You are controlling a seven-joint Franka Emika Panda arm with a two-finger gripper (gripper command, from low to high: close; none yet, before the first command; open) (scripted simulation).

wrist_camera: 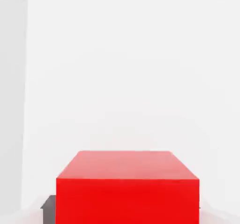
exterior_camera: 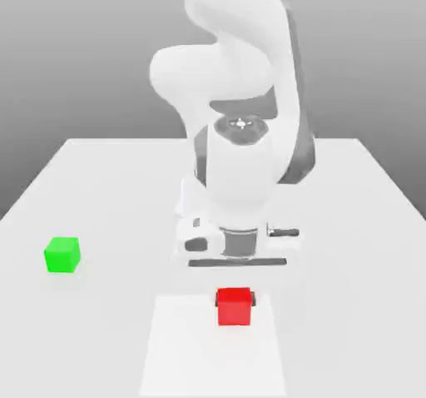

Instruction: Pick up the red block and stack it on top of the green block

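Here the white arm (exterior_camera: 241, 97) stands at the middle of the exterior view. It folds over at the top and drops straight down through a thick wrist, with the hand pointing at the table. The gripper (exterior_camera: 235, 301) hangs at six o'clock from that wrist, its broad crossbar level and lying from nine to three o'clock.

The red block (exterior_camera: 235, 305) sits between the jaws, which are drawn in narrow and pressed against its two sides. A dark fingertip (exterior_camera: 255, 300) shows right at the block's three o'clock edge. In the hand view the red block (wrist_camera: 126, 190) is very close to the lens, with its top face and one side face showing. A dark pad (wrist_camera: 48, 204) touches its flank. I cannot tell whether the cube rests on the surface or is raised just off it.

The green block (exterior_camera: 62, 254) lies well apart, at about ten o'clock from the red one, alone on the bare top and square to the table.

The table (exterior_camera: 358, 246) is plain matte white. A paler rectangular patch (exterior_camera: 183, 355) lies under and around the red block, stretching towards six o'clock. Behind the table the backdrop (exterior_camera: 75, 47) is a smooth grey, darker towards six o'clock.
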